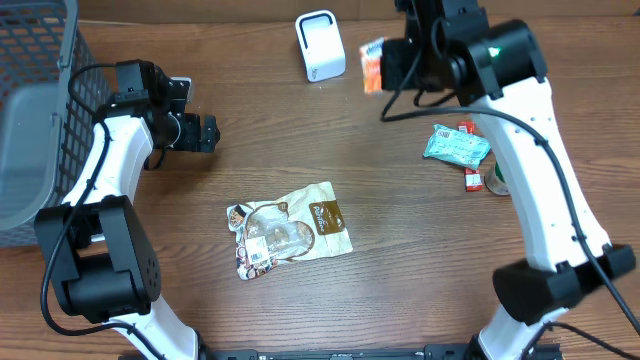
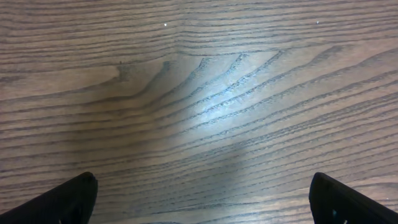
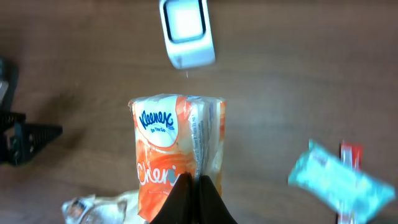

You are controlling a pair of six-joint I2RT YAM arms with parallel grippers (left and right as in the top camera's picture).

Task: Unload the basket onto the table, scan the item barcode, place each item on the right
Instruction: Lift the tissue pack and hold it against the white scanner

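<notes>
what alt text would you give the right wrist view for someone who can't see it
The right gripper, shut, pinches an orange-and-white Kleenex tissue pack over a wooden table, with the white scanner at the top of the frame. A teal packet lies at the right and a snack pouch peeks in at bottom left.

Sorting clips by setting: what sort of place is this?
Probably a mock shop checkout: a white box-shaped barcode scanner stands on the brown wood-grain table, a grey wire basket sits at one end, and a brown snack pouch lies in the middle.
</notes>
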